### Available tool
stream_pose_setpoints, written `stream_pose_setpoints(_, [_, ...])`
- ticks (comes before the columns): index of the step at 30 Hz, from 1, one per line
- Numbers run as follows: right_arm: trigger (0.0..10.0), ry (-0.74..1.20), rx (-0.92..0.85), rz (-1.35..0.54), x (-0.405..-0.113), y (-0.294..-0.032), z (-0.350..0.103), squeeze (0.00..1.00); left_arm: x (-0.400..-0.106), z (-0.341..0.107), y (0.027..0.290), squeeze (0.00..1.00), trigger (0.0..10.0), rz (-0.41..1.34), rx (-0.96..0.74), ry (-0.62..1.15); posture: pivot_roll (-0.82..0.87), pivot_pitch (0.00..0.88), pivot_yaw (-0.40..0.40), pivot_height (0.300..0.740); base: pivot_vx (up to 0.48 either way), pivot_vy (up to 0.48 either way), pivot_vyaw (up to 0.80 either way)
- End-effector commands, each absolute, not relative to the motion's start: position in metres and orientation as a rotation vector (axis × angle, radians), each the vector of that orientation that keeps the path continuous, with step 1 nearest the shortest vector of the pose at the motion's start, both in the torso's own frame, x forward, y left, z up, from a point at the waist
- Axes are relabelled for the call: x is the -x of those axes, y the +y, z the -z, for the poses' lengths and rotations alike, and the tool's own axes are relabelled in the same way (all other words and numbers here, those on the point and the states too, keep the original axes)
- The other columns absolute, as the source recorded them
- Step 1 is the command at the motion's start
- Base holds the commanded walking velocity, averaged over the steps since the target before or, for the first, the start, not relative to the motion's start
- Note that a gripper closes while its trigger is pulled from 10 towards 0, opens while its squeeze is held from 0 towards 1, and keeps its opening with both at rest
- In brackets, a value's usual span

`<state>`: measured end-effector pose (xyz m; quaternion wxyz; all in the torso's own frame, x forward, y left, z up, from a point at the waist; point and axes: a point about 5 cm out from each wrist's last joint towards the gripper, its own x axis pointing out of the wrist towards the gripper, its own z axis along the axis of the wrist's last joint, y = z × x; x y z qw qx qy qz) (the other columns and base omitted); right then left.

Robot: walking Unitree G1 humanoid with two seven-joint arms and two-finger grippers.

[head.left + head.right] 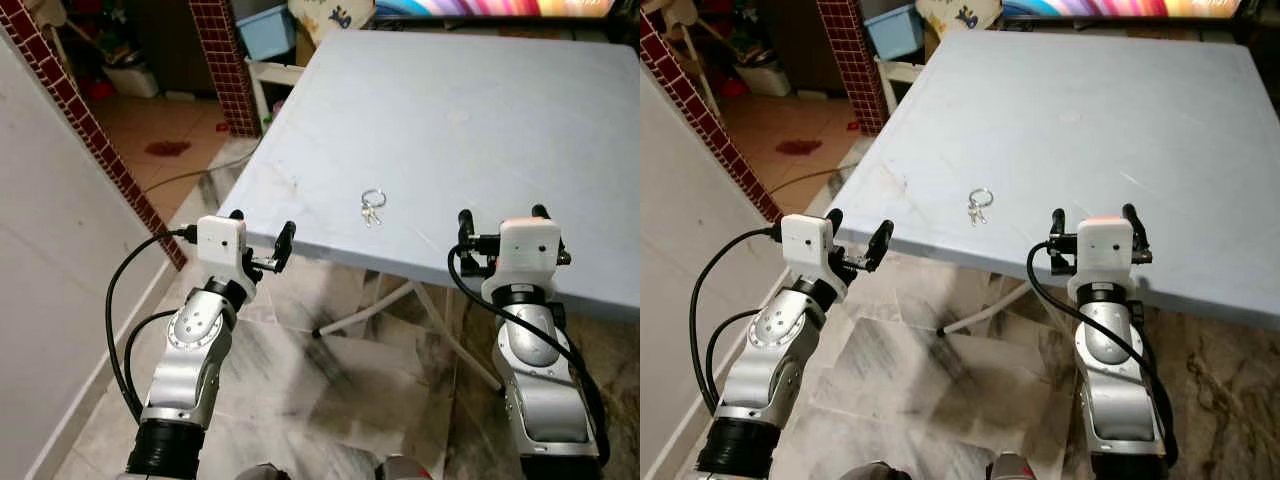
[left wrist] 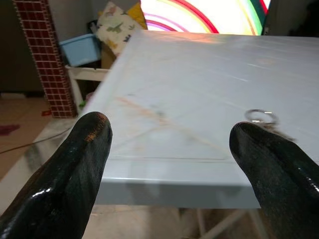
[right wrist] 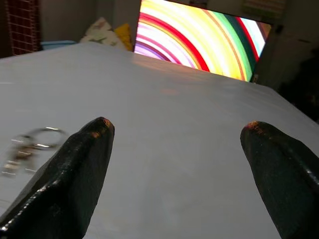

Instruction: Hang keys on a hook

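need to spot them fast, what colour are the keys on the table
Silver metal keys on a ring, clearest in the left eye view.

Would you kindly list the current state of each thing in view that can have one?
keys: lying flat on the table, near its front edge, untouched, not yet hung.
left gripper: jaws open, holding nothing, raised at the table's front left corner.
right gripper: jaws open, holding nothing, over the table's front edge, right of the keys.
table: standing, top bare except for the keys.
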<state>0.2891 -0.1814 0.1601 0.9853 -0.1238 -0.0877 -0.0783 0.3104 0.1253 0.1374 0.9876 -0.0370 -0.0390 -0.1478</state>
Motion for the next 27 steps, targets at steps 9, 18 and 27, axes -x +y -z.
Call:
stream_pose_setpoints(9, [10.0, -0.171, 0.238, 0.125, -0.290, -0.170, -0.158, 0.00, -0.309, -0.137, 0.136, 0.00, 10.0, 0.275, 0.041, -0.080, -0.11, 0.147, 0.067, 0.740, 0.190, 0.255, 0.00])
stream_pose_setpoints(18, [10.0, -0.148, 0.245, 0.160, -0.292, -0.173, -0.157, 0.00, -0.308, -0.136, 0.134, 0.00, 10.0, 0.292, 0.049, -0.075, -0.11, 0.146, 0.062, 0.740, 0.000, 0.000, 0.00])
stream_pose_setpoints(27, [10.0, -0.080, 0.246, 0.191, -0.304, -0.176, -0.153, 0.00, -0.299, -0.128, 0.114, 0.00, 10.0, 0.441, 0.095, -0.023, -0.10, 0.163, 0.065, 0.740, 0.000, 0.000, 0.00])
